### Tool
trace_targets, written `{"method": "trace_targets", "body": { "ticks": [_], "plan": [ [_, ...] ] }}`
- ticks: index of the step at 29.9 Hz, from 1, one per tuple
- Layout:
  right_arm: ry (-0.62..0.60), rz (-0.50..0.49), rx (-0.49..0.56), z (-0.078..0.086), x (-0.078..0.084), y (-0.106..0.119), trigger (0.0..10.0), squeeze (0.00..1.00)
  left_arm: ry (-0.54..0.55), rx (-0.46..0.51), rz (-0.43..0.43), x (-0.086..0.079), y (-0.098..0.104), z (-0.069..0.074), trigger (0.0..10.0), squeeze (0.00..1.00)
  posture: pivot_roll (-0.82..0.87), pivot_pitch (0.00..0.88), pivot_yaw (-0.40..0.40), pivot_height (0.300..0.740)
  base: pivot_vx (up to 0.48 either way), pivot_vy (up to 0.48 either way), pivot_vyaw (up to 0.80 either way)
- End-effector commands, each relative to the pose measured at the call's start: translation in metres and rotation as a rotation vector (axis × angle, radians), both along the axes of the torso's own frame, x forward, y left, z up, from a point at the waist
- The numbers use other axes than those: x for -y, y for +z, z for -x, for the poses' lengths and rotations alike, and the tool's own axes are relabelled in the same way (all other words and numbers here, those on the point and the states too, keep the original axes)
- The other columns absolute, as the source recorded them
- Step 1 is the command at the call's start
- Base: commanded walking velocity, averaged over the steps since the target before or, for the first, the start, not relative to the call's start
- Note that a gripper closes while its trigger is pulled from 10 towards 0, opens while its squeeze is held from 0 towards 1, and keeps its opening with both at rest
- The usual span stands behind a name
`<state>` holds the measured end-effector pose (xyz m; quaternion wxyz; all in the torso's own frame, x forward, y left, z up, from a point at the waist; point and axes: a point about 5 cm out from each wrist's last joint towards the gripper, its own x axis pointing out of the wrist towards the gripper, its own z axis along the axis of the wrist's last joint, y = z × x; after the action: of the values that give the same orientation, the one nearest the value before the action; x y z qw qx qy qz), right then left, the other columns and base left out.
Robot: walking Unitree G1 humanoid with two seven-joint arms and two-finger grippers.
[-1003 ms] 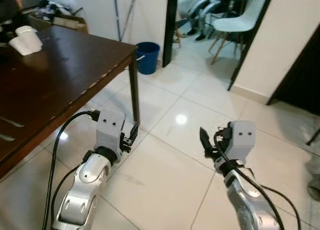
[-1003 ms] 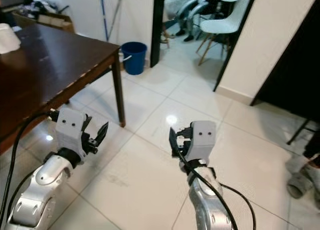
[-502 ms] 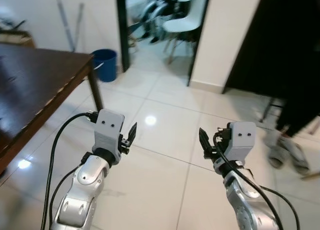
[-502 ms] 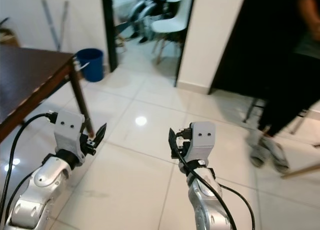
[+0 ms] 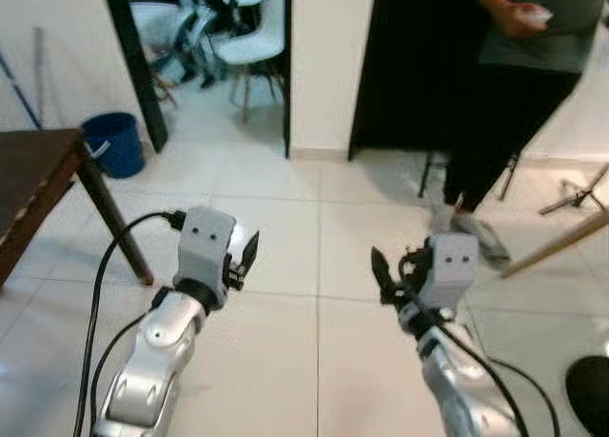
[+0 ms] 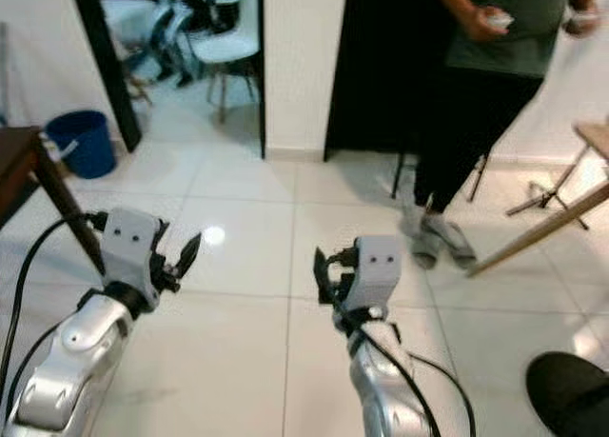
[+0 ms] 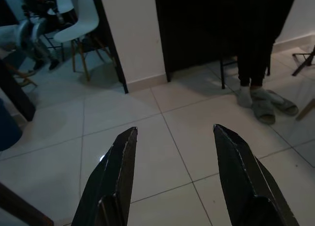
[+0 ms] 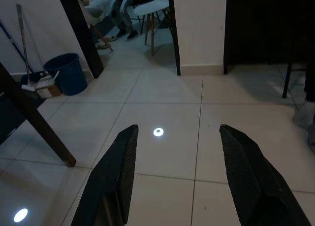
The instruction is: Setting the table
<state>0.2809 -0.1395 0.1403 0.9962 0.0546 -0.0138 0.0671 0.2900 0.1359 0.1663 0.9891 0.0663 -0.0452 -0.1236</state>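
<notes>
The dark wooden table (image 5: 27, 175) shows just its corner and one leg at the far left. Both my arms are held out in front over the white tiled floor, away from the table. My left gripper (image 5: 244, 257) is open with nothing between its fingers (image 7: 115, 172). My right gripper (image 5: 383, 273) is open too, and its fingers (image 8: 241, 167) frame bare tiles. No tableware is in sight.
A person (image 5: 519, 66) in dark trousers stands at the right by a dark doorway, a small white thing in one hand. A blue bucket (image 5: 114, 142) sits beside the table leg. White chairs (image 5: 249, 32) stand beyond the open doorway. A wooden furniture leg slants in from the right.
The whole view has swung to the right: the table has slid to the left edge and the standing person has come into view. Both arms keep the same pose, grippers still open.
</notes>
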Motion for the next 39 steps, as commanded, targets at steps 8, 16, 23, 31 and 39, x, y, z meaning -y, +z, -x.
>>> {"method": "trace_targets", "body": {
  "ticks": [8, 16, 23, 31, 39],
  "plan": [
    [0.004, 0.003, -0.002, -0.0023, 0.0008, 0.0003, 10.0, 0.00, 0.001, -0.013, -0.002, 0.0038, -0.0037, 0.0022, 10.0, 0.00, 0.02, 0.000, 0.089, 0.740, 0.000, 0.000, -0.80],
    [0.004, 0.002, -0.005, -0.0016, 0.0005, -0.0006, 10.0, 0.00, -0.002, -0.011, 0.000, 0.0046, -0.0034, 0.0018, 10.0, 0.00, 0.02, 0.000, 0.090, 0.740, 0.000, 0.000, -0.80],
    [0.002, 0.004, -0.003, -0.0020, 0.0018, 0.0001, 10.0, 0.00, -0.004, -0.013, 0.006, 0.0063, -0.0034, 0.0020, 10.0, 0.00, 0.01, 0.000, 0.088, 0.740, 0.000, 0.000, -0.80],
    [0.007, 0.009, -0.001, -0.0036, 0.0028, 0.0025, 10.0, 0.00, 0.005, -0.010, 0.015, 0.0072, -0.0024, 0.0011, 10.0, 0.00, -0.03, 0.000, 0.070, 0.740, 0.000, 0.000, -0.80],
    [0.001, 0.020, -0.001, -0.0003, 0.0066, 0.0027, 10.0, 0.00, -0.005, -0.022, 0.023, 0.0109, -0.0069, 0.0025, 10.0, 0.00, -0.05, 0.000, 0.072, 0.740, 0.000, 0.000, -0.80]
  ]
}}
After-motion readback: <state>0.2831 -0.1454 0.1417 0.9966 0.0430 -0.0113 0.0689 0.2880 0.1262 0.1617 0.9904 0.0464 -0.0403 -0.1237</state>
